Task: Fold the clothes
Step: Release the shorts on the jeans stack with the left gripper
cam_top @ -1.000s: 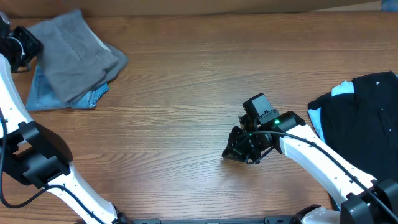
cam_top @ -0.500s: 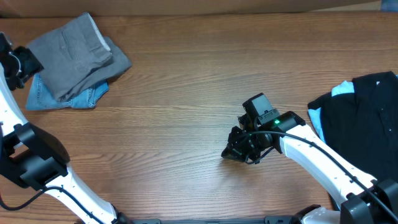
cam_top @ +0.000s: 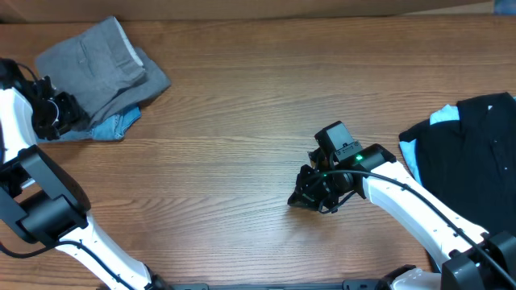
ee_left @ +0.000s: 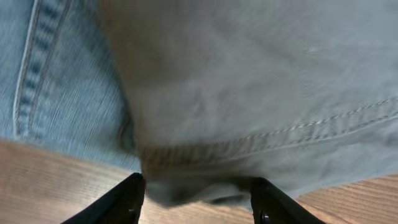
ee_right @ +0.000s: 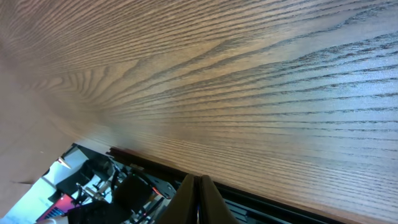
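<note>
The grey-khaki shorts (cam_top: 97, 68) lie folded at the far left of the table, on top of light-blue denim shorts (cam_top: 113, 126). My left gripper (cam_top: 56, 117) sits at their front left edge. In the left wrist view its fingers (ee_left: 124, 202) stand wide apart and the grey hem (ee_left: 249, 93) hangs between them, ungripped, with the denim (ee_left: 56, 81) to the left. My right gripper (cam_top: 308, 196) rests at mid table, far from the shorts; its fingers (ee_right: 199, 199) are pressed together and hold nothing.
A black garment with light-blue trim (cam_top: 476, 153) lies at the right edge. Bare wooden tabletop (cam_top: 242, 105) spans between the piles. The right wrist view shows the table's front edge (ee_right: 261, 199) and equipment below it.
My left gripper has opened wider and moved down to the front edge of the grey shorts. The shorts have settled on the denim. The right arm has not moved.
</note>
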`<action>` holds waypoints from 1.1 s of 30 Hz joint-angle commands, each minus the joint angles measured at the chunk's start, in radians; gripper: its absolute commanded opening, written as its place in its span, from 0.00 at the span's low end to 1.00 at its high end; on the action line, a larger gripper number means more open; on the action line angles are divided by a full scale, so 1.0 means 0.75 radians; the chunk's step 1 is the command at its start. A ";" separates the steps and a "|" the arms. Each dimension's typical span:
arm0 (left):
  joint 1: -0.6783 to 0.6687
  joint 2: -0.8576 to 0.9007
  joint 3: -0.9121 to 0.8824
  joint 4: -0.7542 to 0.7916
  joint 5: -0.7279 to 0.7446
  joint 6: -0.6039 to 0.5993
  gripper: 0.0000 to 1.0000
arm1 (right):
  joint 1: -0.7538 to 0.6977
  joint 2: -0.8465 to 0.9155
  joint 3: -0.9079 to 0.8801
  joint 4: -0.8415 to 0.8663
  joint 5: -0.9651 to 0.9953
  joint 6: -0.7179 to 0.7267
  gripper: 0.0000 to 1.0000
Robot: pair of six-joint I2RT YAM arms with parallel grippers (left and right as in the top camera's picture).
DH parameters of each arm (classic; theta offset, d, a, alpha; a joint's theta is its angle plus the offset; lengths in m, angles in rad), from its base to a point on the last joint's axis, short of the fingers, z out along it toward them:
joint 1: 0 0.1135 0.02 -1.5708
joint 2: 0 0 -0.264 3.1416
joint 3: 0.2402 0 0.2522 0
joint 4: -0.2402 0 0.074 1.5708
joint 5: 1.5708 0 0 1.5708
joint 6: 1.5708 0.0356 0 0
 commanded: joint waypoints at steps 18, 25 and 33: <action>0.004 -0.009 -0.221 0.204 0.069 0.085 0.54 | 0.004 -0.014 0.021 -0.019 -0.011 -0.022 0.05; 0.018 -0.021 -0.135 0.081 0.077 0.032 0.45 | 0.004 -0.014 0.021 -0.019 -0.011 -0.021 0.05; 0.018 -0.066 -0.045 0.060 0.003 0.047 0.62 | 0.004 -0.014 0.021 -0.009 -0.010 -0.022 0.05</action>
